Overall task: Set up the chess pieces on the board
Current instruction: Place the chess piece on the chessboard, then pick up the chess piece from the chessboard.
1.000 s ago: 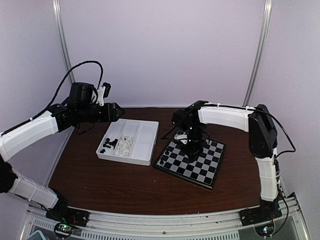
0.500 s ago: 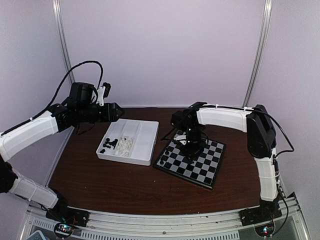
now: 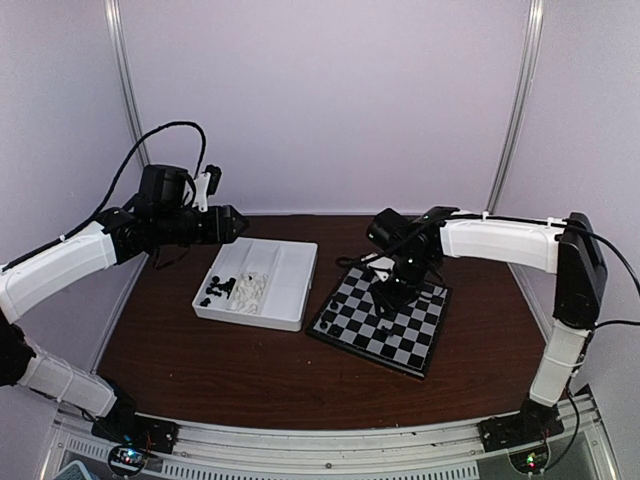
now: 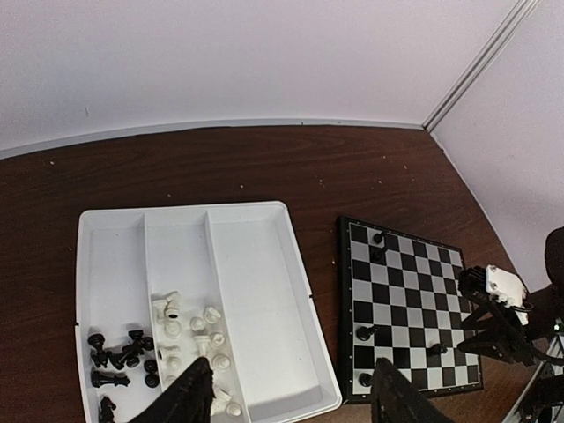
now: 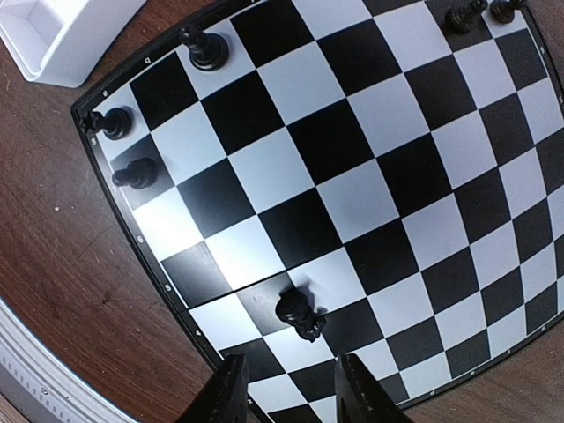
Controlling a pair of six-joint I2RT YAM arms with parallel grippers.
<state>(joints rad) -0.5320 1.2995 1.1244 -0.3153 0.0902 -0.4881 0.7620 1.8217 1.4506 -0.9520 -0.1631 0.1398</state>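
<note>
Left jaws hang wide apart and empty above the white tray [image 4: 256, 291], which holds black and white chess pieces [image 4: 172, 348]. Beside it on the worktop [image 3: 250, 370] lies the board [image 3: 400, 335]; over it the right jaws stand partly open, empty, near a black piece [image 5: 295, 308].

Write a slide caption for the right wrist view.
Right gripper open over the board, one black piece just past its fingertips, five other black pieces near the board's edges.

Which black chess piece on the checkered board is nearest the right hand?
The lone small black plastic piece just ahead of the right hand; others cluster at far corners.
</note>
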